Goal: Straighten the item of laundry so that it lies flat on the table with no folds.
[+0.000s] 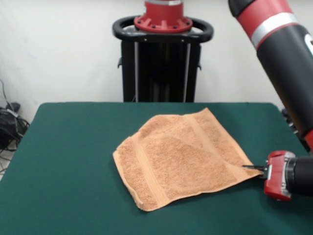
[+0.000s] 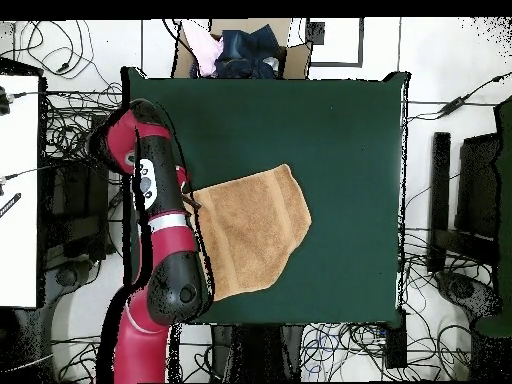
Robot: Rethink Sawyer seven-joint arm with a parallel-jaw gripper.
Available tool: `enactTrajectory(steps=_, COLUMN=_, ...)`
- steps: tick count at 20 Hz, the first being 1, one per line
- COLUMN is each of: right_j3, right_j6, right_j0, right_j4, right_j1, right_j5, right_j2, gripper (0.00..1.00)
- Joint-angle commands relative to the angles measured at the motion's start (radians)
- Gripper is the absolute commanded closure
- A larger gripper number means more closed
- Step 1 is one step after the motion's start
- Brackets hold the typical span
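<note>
In the front view the arm (image 1: 286, 54) is cut off by the top and right edges, and the gripper (image 1: 255, 169) shows only thin dark fingers (image 1: 252, 167) at the towel (image 1: 181, 156) corner, too small to tell whether they pinch the cloth or merely touch it. Seen from overhead, the arm covers all but a bit of the fingers, along with the towel's (image 2: 250, 230) edge beside them and a strip of the surface (image 2: 340, 130) beneath. The surface's (image 1: 63, 166) near edge and both near corners, on the viewer's side of the fingers, run off the bottom of the front view.
</note>
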Motion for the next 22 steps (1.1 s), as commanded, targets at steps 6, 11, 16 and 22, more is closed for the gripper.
enactTrajectory(steps=6, right_j3=0.095, right_j6=0.271, right_j0=0.010, right_j4=0.424, right_j1=0.251, right_j5=-0.559, right_j2=-0.211, gripper=1.00)
enactTrajectory(steps=11, right_j3=0.116, right_j6=0.260, right_j0=-0.007, right_j4=0.571, right_j1=0.256, right_j5=-0.589, right_j2=-0.337, gripper=1.00)
enactTrajectory(steps=16, right_j3=0.136, right_j6=0.258, right_j0=-0.025, right_j4=0.707, right_j1=0.260, right_j5=-0.604, right_j2=-0.446, gripper=1.00)
enactTrajectory(steps=22, right_j3=0.163, right_j6=0.230, right_j0=-0.049, right_j4=0.875, right_j1=0.264, right_j5=-0.627, right_j2=-0.595, gripper=1.00)
